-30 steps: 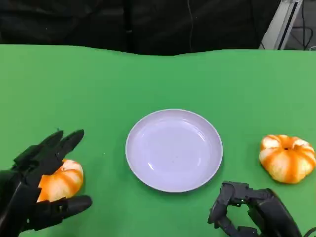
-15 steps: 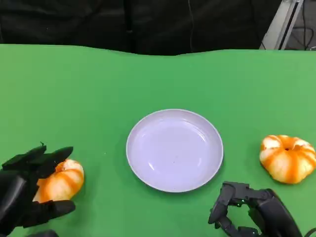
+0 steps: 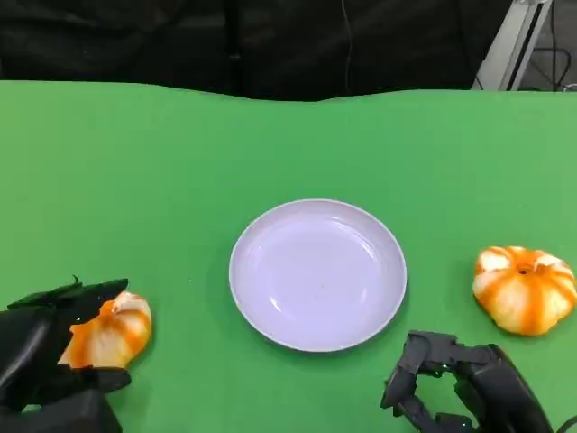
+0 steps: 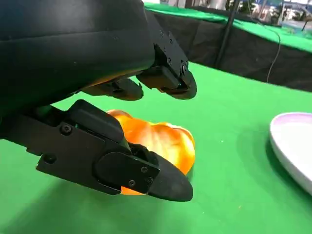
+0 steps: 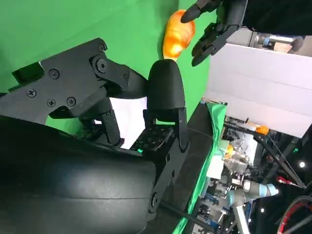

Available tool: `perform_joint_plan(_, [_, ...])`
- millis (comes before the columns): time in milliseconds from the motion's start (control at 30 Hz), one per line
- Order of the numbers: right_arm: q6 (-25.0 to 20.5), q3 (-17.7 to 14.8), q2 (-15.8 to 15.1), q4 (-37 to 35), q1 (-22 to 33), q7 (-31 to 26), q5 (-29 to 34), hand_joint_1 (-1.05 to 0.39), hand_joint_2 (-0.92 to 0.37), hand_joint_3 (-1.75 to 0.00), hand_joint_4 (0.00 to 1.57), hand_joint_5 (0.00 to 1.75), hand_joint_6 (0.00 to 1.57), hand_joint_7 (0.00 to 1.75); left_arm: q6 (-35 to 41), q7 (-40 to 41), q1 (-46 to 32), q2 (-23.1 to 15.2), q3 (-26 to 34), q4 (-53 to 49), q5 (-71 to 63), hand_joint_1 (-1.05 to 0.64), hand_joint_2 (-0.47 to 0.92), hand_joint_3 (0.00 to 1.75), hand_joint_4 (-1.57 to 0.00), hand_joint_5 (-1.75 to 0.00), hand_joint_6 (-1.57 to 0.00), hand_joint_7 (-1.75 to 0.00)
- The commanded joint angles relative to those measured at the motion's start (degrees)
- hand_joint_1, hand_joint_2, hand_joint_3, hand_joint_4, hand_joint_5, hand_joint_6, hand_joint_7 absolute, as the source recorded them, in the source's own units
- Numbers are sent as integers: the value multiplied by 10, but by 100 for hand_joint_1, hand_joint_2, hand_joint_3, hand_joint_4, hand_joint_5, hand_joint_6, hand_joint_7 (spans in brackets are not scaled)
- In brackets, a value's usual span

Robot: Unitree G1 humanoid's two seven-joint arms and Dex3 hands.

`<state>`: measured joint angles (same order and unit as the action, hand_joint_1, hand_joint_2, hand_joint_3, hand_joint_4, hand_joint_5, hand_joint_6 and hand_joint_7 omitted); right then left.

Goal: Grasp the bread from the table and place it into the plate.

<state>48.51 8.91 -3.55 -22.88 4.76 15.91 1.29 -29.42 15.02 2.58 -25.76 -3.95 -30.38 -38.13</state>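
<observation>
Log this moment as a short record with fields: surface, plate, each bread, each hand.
surface: green cloth-covered table
plate: round pale lavender plate, mid-table, holds nothing
near bread: orange-and-white pumpkin-shaped bun, on the table at the robot's left, between the left hand's fingers
far bread: second orange-and-white bun, on the table right of the plate, untouched
left hand: black left hand, fingers around the near bun; firm grip not confirmed
right hand: black right hand, fingers curled, holds nothing
</observation>
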Motion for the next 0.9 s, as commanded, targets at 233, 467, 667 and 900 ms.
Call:
perform_joint_plan(233, [8, -5, -4, 2, 0, -7, 0, -23, -66, -84, 79, 158, 78, 133, 21, -34, -1, -33, -30, 9, 21, -32, 81, 1, -43, 0, -47, 0])
perform_joint_plan(467, [4, -3, -4, 7, 3, -10, 0, -23, -65, -86, 80, 157, 79, 133, 44, -61, -12, -44, -41, 34, 25, -33, 83, 1, -41, 0, -48, -1])
perform_joint_plan(667, [6, -2, -3, 7, 3, -10, -4, -23, -64, -87, 80, 157, 79, 132, 87, -98, -24, -50, -48, 69, 28, -32, 82, 0, -44, -1, -62, -4])
perform_joint_plan(900, [6, -1, -3, 10, 5, -9, -6, -22, -63, -88, 80, 156, 79, 132, 178, -138, -23, -44, -65, 100, 10, -31, 77, 0, -65, -27, -84, -9])
